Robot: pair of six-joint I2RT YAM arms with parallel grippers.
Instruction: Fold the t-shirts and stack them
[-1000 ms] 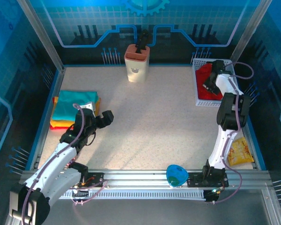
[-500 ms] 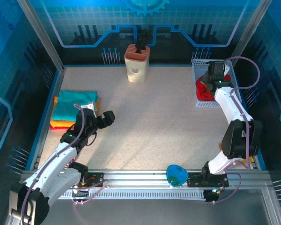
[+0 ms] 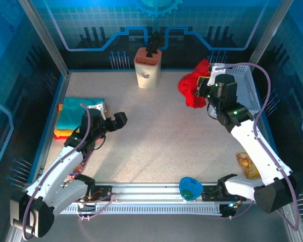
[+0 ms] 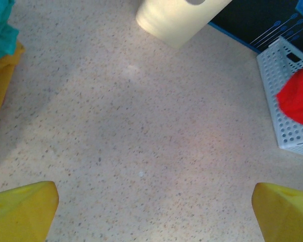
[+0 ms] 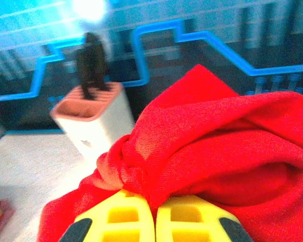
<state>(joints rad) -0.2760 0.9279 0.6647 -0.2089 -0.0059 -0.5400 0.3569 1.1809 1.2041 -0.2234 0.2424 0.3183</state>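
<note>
1. The right jaws are clenched on the red t-shirt (image 5: 217, 146). In the right wrist view their yellow fingertips (image 5: 187, 219) sit pressed together with cloth bunched over them.
2. That red t-shirt (image 3: 192, 88) hangs crumpled from the grip, to the right of the knife block (image 3: 147, 68) and at about the same depth on the table (image 3: 161, 136). Whether its lower edge touches the table I cannot tell.
3. Further right of the knife block, just past the shirt, stands the white mesh basket (image 3: 245, 88).
4. The left jaws are released and spread wide. Their yellow fingertips (image 4: 22, 209) sit at the two bottom corners of the left wrist view, with bare table between them (nothing is held).
5. These jaws hover to the left of the knife block and nearer the arm bases.
6. Further left of the knife block than the left jaws lies the folded stack, with the teal t-shirt (image 3: 78, 113) on top. Yellow-orange and red t-shirts (image 3: 60, 132) show beneath its edges.
7. Nearest the bases, right of the knife block's line, are a blue bowl (image 3: 190, 188) and, further right, a yellow packet (image 3: 247, 165).
</note>
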